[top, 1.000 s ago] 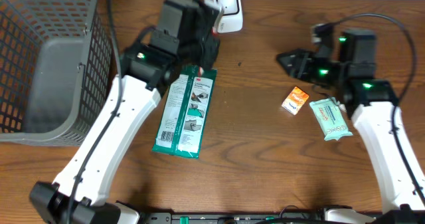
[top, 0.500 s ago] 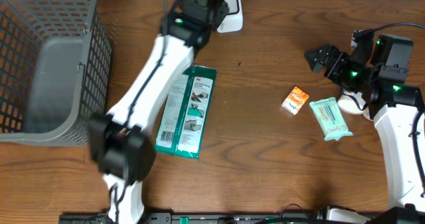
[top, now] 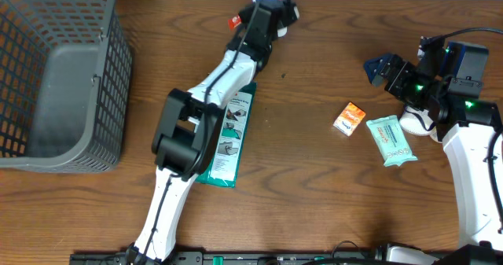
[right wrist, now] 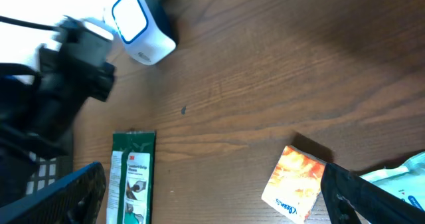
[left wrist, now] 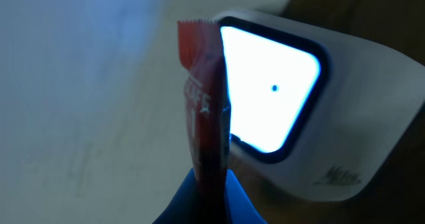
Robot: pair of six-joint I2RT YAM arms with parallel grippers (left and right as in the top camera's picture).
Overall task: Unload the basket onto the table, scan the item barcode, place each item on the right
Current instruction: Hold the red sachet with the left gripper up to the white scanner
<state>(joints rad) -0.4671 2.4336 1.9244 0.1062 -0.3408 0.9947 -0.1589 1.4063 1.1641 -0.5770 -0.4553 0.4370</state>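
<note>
Left gripper now at scanner; red sachet clear only wrist-side.

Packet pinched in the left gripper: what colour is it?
Red packet with pale lettering; clearest in the left wrist view, against the lit scanner.

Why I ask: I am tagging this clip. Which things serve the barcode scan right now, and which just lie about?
In the job: red packet, held by the left pincer in front of the lit scanner.
Lying about: green package, orange box, wipes pack, grey basket.
</note>
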